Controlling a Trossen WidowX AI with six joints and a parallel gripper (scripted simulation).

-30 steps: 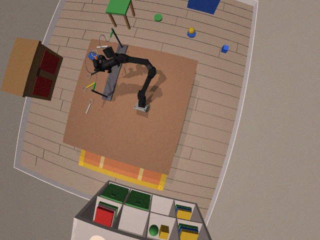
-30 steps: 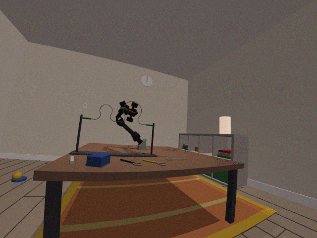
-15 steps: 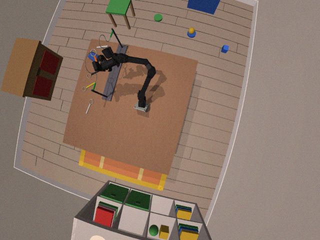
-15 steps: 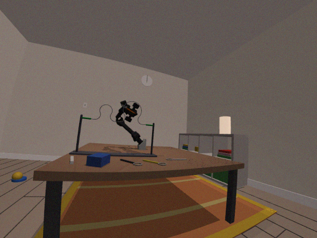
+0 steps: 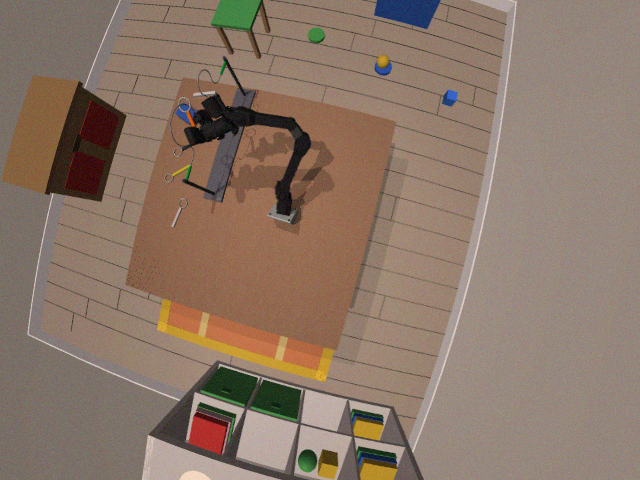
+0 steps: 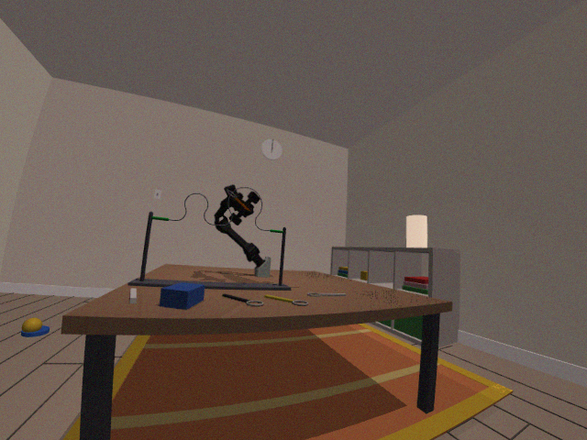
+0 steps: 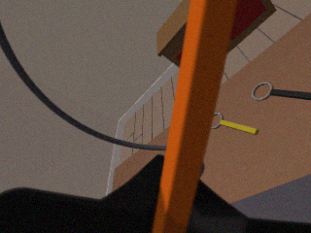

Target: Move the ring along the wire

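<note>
My gripper [image 5: 194,125] [image 6: 244,205] [image 7: 164,162] is shut on the orange handle [image 5: 190,118] [image 7: 195,97], high above the table. The ring [image 5: 184,104] is at the handle's far end, near the wire's large middle arch; it is out of the wrist view. Whether the wire passes through it or touches it cannot be told. The thin grey wire [image 5: 171,126] [image 6: 196,193] [image 7: 53,108] crosses behind the handle in the wrist view. One green part [image 5: 223,67] [image 6: 160,218] is beside the taller-looking post [image 6: 146,246]; the other green part [image 5: 188,173] [image 6: 276,231] is beside the other post [image 6: 282,258].
The posts stand on a grey base [image 5: 214,178] [image 6: 213,285]. Beyond it on the table lie a blue block [image 6: 182,295], a black-handled ring [image 6: 235,298] [image 7: 292,94], a yellow-handled ring [image 5: 180,171] [image 6: 280,299] [image 7: 238,127] and a white-handled ring [image 5: 177,215].
</note>
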